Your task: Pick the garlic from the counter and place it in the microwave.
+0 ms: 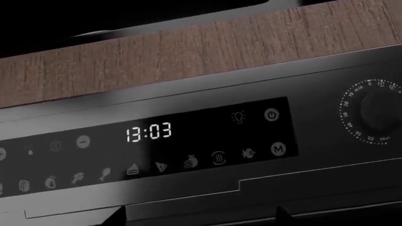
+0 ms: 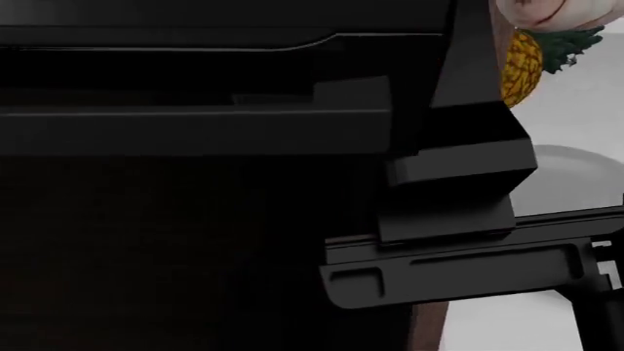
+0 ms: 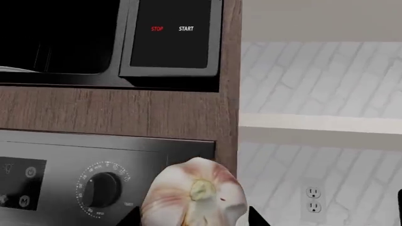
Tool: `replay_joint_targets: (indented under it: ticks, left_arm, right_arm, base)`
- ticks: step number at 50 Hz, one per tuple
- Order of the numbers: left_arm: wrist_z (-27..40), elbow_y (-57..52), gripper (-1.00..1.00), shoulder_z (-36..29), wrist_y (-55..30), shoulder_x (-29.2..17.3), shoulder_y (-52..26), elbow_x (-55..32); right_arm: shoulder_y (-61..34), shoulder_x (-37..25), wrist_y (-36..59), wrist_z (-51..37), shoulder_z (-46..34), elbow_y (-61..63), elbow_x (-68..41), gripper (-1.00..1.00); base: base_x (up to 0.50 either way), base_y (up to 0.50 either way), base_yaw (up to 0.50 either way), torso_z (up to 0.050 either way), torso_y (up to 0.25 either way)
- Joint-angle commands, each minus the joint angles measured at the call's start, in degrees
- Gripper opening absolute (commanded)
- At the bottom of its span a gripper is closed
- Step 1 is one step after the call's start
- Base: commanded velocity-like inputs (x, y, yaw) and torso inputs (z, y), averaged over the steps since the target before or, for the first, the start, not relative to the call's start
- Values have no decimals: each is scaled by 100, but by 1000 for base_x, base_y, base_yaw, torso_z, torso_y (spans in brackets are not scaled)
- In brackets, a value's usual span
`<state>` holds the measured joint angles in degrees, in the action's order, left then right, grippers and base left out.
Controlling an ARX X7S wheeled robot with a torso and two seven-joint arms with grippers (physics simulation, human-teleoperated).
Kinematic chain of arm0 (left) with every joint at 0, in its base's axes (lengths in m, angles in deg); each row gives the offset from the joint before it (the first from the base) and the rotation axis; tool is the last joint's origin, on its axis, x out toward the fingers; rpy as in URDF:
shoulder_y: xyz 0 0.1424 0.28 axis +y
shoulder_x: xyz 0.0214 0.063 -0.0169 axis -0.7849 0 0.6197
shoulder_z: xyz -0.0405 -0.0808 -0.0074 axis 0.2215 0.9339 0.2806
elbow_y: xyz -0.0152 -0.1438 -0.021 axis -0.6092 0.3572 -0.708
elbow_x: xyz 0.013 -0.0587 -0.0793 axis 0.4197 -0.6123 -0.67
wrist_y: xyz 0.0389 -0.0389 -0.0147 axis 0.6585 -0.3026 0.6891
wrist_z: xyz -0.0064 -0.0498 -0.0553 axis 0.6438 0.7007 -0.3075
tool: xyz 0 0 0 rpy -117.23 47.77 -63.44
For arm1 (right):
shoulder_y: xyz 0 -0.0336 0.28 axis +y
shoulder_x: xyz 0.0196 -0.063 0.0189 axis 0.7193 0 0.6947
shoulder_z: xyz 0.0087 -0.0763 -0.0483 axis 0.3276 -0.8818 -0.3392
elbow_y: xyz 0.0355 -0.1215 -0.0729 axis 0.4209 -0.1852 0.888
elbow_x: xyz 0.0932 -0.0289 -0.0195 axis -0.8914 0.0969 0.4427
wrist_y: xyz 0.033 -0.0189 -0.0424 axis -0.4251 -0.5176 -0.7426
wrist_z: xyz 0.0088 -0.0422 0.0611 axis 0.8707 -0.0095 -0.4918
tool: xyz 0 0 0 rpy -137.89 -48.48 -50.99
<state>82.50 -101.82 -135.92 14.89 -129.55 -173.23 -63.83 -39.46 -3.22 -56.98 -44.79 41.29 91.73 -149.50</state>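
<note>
The garlic [image 3: 196, 194], a whitish bulb with pinkish streaks, sits between the fingertips of my right gripper [image 3: 193, 218], which is shut on it. It is held up in front of an oven dial [image 3: 100, 188], below the microwave [image 3: 169, 35] with its STOP/START panel. In the head view the garlic [image 2: 546, 10] shows at the top right edge. My left gripper [image 1: 201, 217] is open and empty, its two fingertips wide apart, facing the oven's control panel [image 1: 207, 136]. The counter [image 2: 595, 110] shows pale at the right.
A yellow-brown pineapple [image 2: 522, 66] and a round grey plate [image 2: 580, 172] are on the counter. Dark arm parts [image 2: 449, 183] block most of the head view. A wood strip [image 3: 113, 110] separates microwave and oven. A tiled wall with an outlet [image 3: 313, 200] is beside them.
</note>
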Motion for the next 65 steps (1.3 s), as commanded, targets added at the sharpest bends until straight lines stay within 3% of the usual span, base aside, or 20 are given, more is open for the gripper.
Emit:
replay_joint_targets:
  ticks: [1,65]
  left_arm:
    - [0,0,100,-98,34,-23,1,78]
    - [0,0,100,-93,16,-63,0,75]
  right_arm:
    - [574,372,752,-155,1144,-1,-274,-100]
    - [520,925,1577,-567,1928,-96,-881,-100]
  base:
    - [0,355,0,0,0]
    - [0,350,0,0,0]
